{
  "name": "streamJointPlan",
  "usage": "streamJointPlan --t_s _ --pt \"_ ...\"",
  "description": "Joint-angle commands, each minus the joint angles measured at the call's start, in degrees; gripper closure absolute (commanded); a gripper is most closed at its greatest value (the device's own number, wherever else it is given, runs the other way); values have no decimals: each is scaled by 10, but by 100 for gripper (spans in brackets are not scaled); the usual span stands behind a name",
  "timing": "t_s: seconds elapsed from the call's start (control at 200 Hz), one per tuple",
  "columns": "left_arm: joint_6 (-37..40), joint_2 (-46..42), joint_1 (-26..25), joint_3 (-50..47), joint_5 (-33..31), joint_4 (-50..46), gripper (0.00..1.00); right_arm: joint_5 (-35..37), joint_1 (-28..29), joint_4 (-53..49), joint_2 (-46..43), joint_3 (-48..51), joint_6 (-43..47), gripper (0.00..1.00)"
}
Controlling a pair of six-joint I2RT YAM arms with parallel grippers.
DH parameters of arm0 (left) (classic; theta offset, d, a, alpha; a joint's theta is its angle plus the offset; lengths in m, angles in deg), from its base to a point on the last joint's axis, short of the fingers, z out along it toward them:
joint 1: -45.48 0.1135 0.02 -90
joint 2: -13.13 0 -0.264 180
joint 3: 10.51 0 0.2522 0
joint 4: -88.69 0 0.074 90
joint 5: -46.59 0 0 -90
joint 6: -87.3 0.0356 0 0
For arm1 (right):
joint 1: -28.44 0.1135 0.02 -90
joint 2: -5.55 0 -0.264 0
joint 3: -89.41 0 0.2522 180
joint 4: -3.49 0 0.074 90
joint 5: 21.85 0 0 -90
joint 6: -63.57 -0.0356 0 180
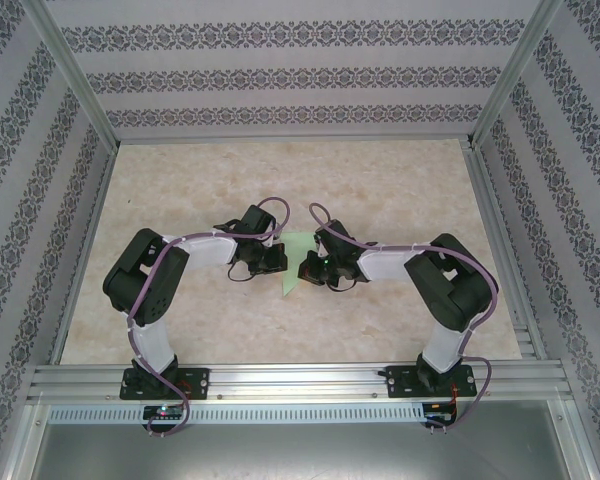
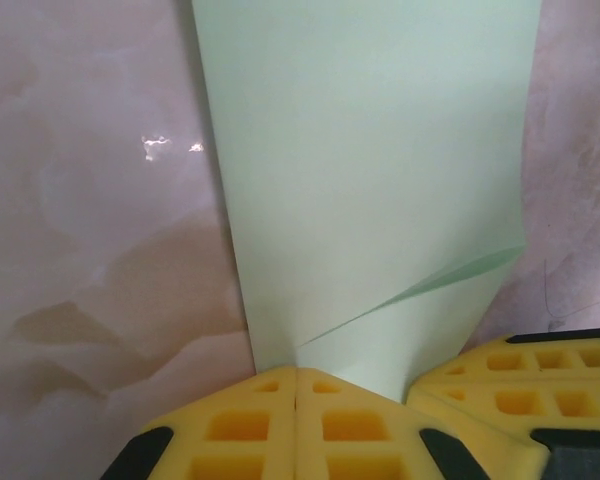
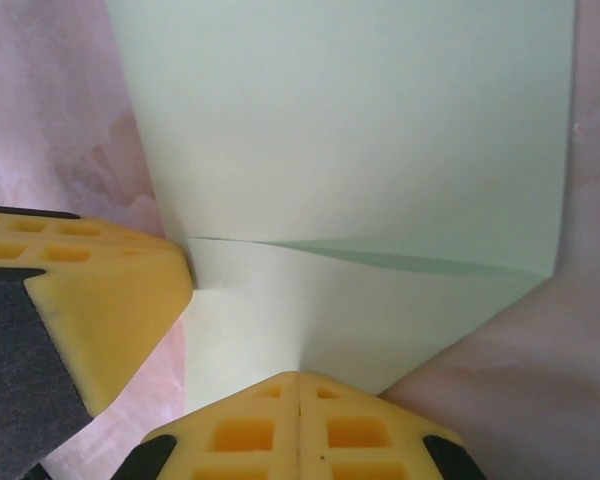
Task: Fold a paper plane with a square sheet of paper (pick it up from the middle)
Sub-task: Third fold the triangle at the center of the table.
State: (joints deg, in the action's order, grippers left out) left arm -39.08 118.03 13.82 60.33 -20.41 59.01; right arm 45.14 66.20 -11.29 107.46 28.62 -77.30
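L tool (image 2: 296, 372) & R tool (image 3: 298, 378) each clamp opp. paper plane (image 1: 292, 262) edges; table (image 1: 400, 190) room all round.

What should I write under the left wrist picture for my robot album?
Left gripper pinching the creased green paper, marble table behind, right gripper's yellow fingers close beside.
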Motion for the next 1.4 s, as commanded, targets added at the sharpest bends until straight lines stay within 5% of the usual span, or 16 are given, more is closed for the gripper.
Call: streamJointPlan --t_s 0.0,0.32,0.525,1.394 --pt "5 -32 -3 3 -18 1 91 3 1 2 13 -6 -11 95" --pt "-47 -138 -28 -91 9 76 85 21 3 -1 -1 -1 -41 95" --pt "-77 -115 -58 -119 33 110 90 24 1 -8 -1 0 -51 95" --pt "-85 -77 -61 -160 -35 76 100 32 37 53 -6 18 -68 98"
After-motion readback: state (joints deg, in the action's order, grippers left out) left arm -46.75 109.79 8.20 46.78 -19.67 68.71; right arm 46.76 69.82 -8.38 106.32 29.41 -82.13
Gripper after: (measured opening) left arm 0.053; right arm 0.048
